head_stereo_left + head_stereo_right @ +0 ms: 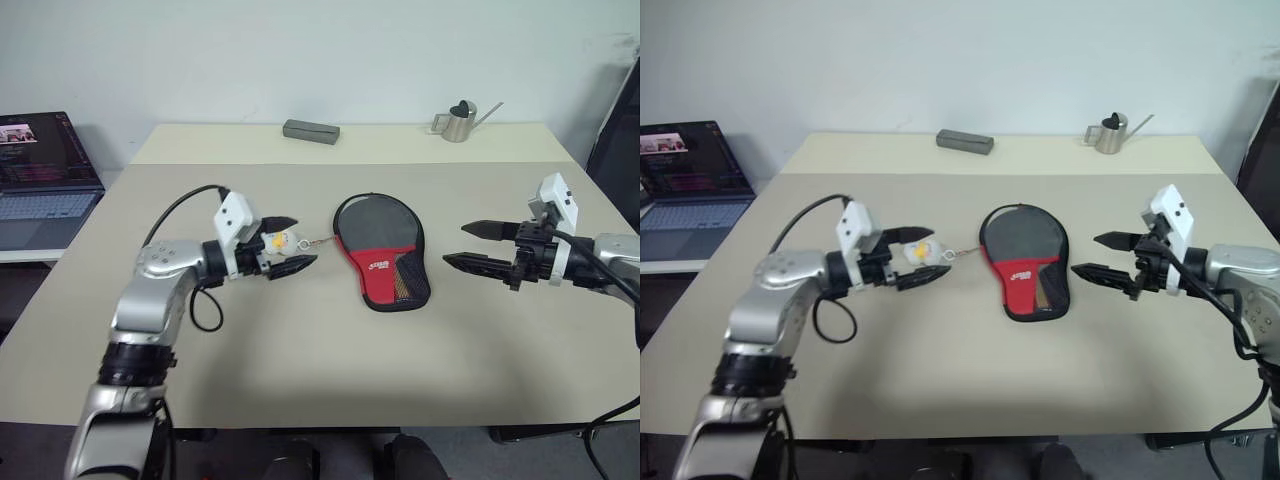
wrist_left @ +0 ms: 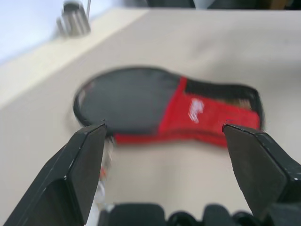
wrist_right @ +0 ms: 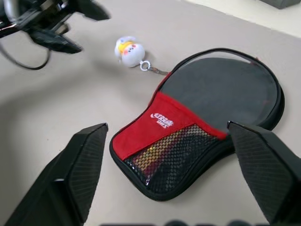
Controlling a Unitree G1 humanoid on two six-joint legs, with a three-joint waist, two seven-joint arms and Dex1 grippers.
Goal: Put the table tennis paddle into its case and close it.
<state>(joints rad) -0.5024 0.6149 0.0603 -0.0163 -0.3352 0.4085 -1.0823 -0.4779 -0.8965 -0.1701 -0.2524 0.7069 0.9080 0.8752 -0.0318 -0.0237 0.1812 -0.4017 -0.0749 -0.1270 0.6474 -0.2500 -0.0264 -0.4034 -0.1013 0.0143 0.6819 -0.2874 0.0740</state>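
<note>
Table (image 1: 300, 360), beige and wide, takes up most of the head views from the lower edge to the upper middle. Laptop (image 1: 40, 190) sits open at the left edge of the frame. The case (image 1: 383, 250) lies flat at the centre of the frame, round black part farther away, red mesh-pocket part nearer; striped colours, perhaps of a handle, show through the mesh, but the table tennis paddle itself cannot be made out. The left gripper (image 1: 285, 245) hovers left of centre with fingers apart and nothing between them, near the plush charm (image 3: 129, 51), which lies on the table on a short chain to the case's rim. The right gripper (image 1: 470, 246) hangs right of centre, fingers spread wide, empty, just beside the case. A grey block (image 1: 311, 130) and a small metal watering can (image 1: 462, 121) stand at the upper middle and upper right
</note>
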